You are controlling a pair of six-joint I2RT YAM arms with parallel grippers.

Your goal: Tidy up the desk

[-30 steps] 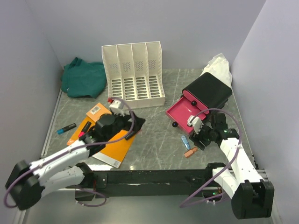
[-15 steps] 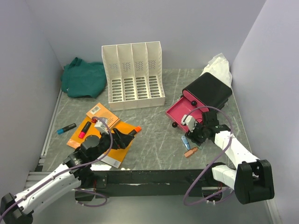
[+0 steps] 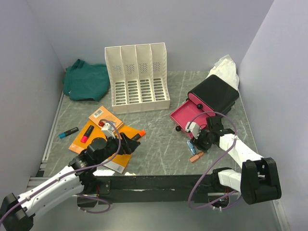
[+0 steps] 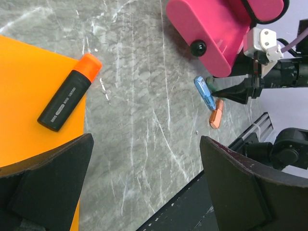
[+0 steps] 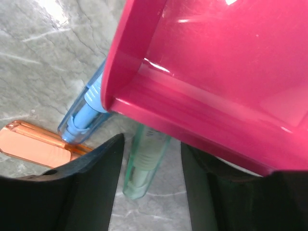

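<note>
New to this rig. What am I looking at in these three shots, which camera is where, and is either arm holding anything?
Two small robot arms are bolted at the near edge of a desk. The wide picture comes from a fixed camera above and behind them. The other two come from a camera on each wrist, looking past that arm's own fingers.

On the desk are a white file organizer, a green cloth, an orange notebook with a black marker on it, and a black box with its pink drawer pulled out. By the drawer lie a blue piece, an orange piece and a pale green piece.

The left hand is wide open and holds nothing. The right hand is low at the drawer's front, with its fingers either side of the pale green piece but not closed on it.
</note>
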